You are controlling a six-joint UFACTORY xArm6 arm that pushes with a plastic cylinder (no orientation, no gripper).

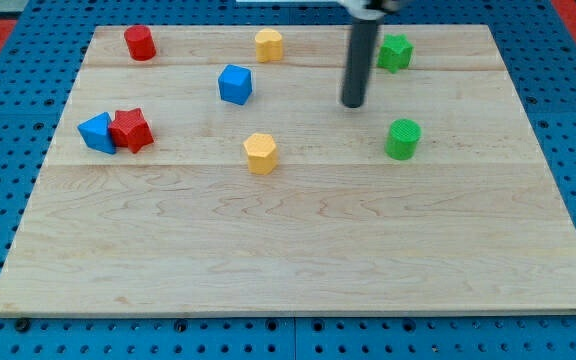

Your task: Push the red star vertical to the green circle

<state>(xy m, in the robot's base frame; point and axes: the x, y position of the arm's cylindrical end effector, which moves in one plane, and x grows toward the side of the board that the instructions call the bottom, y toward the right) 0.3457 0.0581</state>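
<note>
The bare tip [354, 103], holding nothing, stands far right of the red star [131, 130], whose touching blue triangle [97, 132] risks being dragged along.

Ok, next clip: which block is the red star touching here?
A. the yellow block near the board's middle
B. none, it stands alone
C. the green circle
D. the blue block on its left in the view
D: the red star sits right against the blue block at the view's left, far from the green circle; my tip is up and left of that circle, touching no block.
</note>
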